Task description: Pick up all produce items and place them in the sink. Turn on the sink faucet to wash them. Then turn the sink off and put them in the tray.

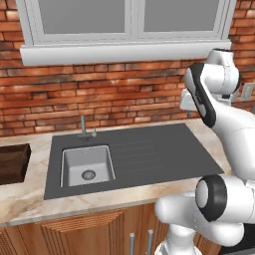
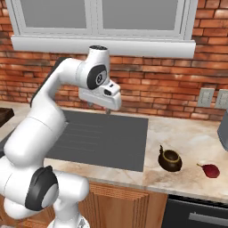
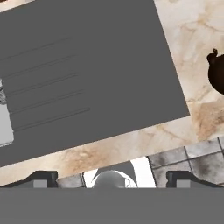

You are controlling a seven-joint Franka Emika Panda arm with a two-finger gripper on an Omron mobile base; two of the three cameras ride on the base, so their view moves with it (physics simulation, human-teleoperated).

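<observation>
A small dark-red produce item lies on the marble counter at the far right, near the front edge. The sink is a light-grey basin with a round drain, set in a dark ribbed surround. Nothing lies in the basin. The thin sink faucet stands behind it. The brown wooden tray sits at the left edge. My gripper hangs high above the ribbed drainboard, open, with nothing between its fingertips. It is well left of the produce item.
A dark round pot stands on the counter between the surround and the produce item. A grey appliance is at the right edge, with wall outlets behind it. A brick wall and window ledge lie at the back.
</observation>
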